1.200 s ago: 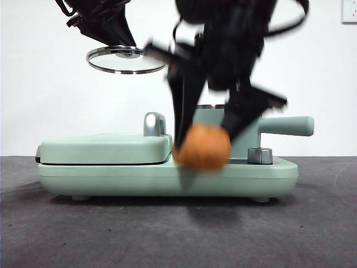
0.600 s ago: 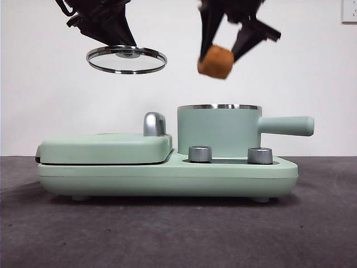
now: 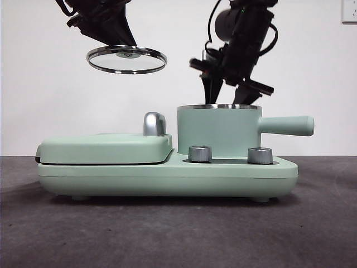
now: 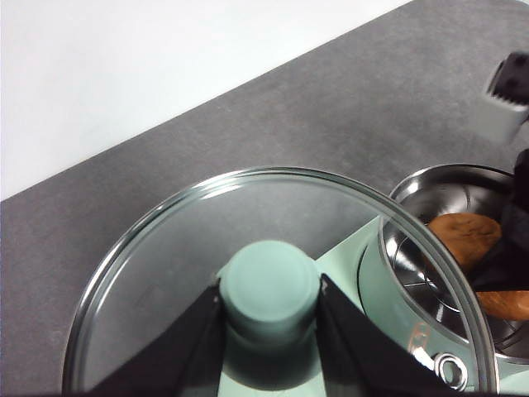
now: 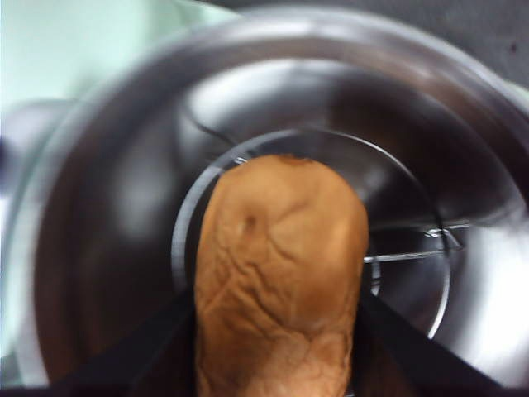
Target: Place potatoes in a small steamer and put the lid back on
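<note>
The mint-green steamer pot (image 3: 218,131) with steel rim and side handle stands on the appliance base. My right gripper (image 3: 226,97) reaches down into its mouth, shut on the orange-brown potato (image 5: 279,277), which hangs inside the shiny steel bowl (image 5: 463,248). From the front the potato is hidden behind the pot wall; the left wrist view shows it inside the pot (image 4: 465,237). My left gripper (image 3: 114,42) is shut on the mint knob (image 4: 269,285) of the glass lid (image 3: 126,60), held high to the left of the pot, above the griddle.
The mint-green appliance base (image 3: 167,176) carries a flat griddle cover (image 3: 106,148) with a chrome handle (image 3: 154,124) on its left half and two chrome dials (image 3: 201,154) in front of the pot. Dark grey table around it.
My right gripper rose with the potato from in front of the base, moved over the pot and came down into its mouth. The left gripper held the lid still.
</note>
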